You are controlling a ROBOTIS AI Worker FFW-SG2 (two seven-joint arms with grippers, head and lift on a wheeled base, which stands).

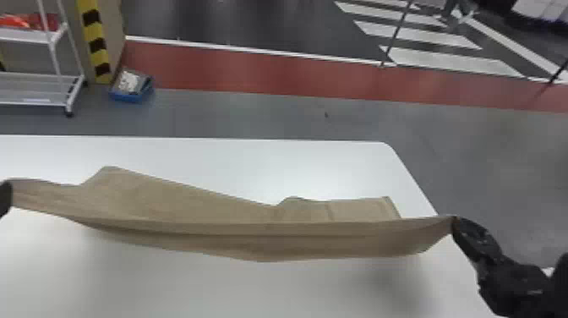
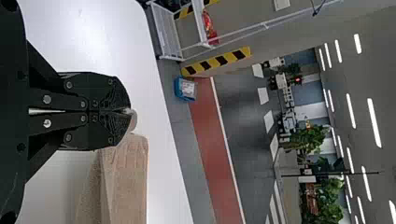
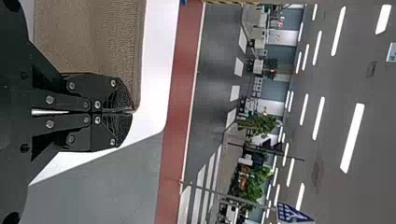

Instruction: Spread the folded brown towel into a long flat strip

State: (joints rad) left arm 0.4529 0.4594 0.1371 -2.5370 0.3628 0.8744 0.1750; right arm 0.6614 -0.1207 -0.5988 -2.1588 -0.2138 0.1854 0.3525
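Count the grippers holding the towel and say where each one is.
2: the left gripper, closed on the left end of the towel, and the right gripper, closed on its right end.

White table (image 1: 219, 169), red floor strip (image 1: 253, 72), 1 blue bin (image 1: 131, 95)

And there's the blue box (image 1: 132, 98) on the floor by the yellow-and-black striped post (image 1: 96, 29), white rack (image 1: 25, 36) left of it, red floor band (image 1: 262, 76) stretching right, leafy plants (image 2: 312, 138) farther off!

Readable text: none | sign: blue panel (image 3: 292, 213) with white markings, right wrist view | wording: illegible
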